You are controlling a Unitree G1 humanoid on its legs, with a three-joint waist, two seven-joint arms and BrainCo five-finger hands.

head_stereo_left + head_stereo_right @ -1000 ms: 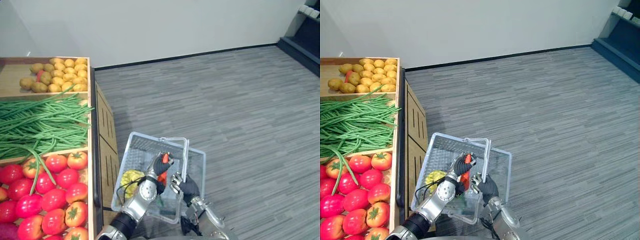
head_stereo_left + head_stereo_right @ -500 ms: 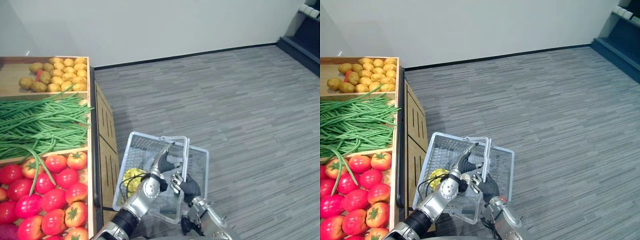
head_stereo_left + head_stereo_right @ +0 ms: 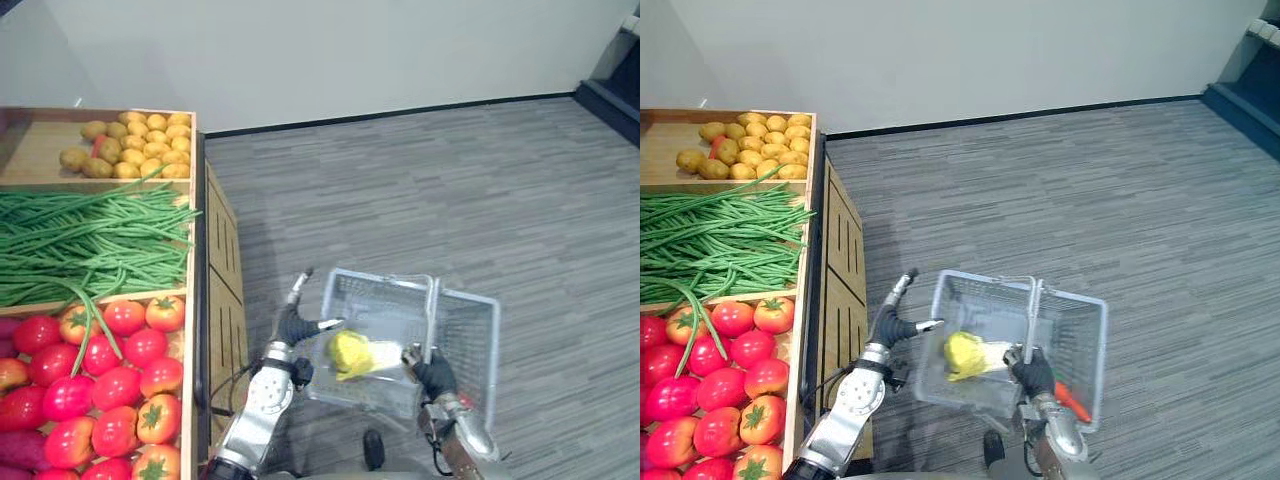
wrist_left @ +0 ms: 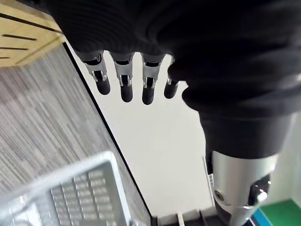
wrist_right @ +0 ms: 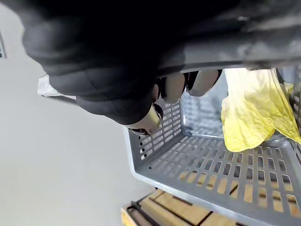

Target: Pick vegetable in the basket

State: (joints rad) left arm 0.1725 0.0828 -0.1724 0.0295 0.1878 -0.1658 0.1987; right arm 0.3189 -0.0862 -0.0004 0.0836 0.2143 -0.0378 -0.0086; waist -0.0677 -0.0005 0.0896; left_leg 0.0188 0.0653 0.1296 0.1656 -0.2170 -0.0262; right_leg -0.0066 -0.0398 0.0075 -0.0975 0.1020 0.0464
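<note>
A grey plastic basket [image 3: 470, 330] hangs beside the wooden stand, and my right hand [image 3: 435, 375] is shut on its raised handle [image 3: 1033, 315]; the right wrist view shows the fingers [image 5: 103, 80] curled round that bar. Inside lie a yellow leafy vegetable [image 3: 350, 352] and an orange carrot [image 3: 1072, 402]. My left hand [image 3: 292, 325] is outside the basket, between it and the stand, open and holding nothing. Its straight fingers [image 4: 123, 80] show in the left wrist view, with the basket rim [image 4: 70, 197] beyond them.
The wooden stand [image 3: 225, 290] on my left holds red tomatoes [image 3: 100, 370], green beans [image 3: 90, 240] and potatoes [image 3: 130, 150] in separate bins. Grey plank floor [image 3: 450, 190] stretches to a white wall. A dark step [image 3: 610, 95] sits at the far right.
A second ago my left hand held the carrot over the basket. It has let go, the carrot lies in the basket, and the hand has drawn out leftwards. The basket has swung right.
</note>
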